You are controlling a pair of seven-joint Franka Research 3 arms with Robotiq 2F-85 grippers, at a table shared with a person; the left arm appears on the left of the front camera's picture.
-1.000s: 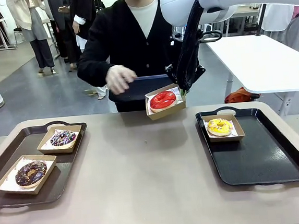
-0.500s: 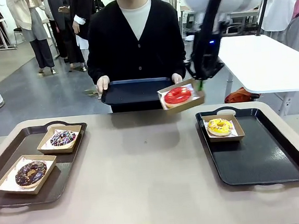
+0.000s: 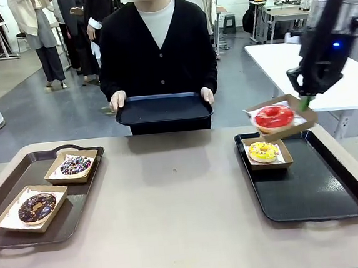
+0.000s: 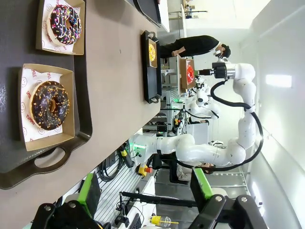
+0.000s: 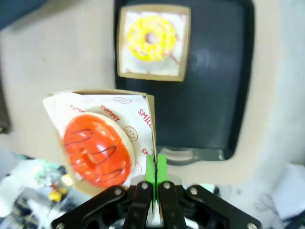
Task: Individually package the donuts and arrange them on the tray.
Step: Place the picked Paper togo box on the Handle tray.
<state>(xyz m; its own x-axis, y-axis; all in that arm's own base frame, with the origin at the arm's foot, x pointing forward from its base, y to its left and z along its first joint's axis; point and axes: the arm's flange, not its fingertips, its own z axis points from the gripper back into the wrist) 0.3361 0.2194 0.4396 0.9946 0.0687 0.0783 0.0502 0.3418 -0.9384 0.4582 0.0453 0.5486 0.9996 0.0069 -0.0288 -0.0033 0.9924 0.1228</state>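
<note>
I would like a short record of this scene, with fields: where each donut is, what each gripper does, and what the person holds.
red donut: in a cardboard box held in the air above the far end of the right tray
right gripper: shut on the box's edge
yellow donut: boxed, on the right tray's far end
dark chocolate donut: boxed, on the left tray, near end
topped chocolate donut: boxed, on the left tray, far end
left gripper: open, holding nothing
person: both hands holding a dark tray, nothing on it
</note>
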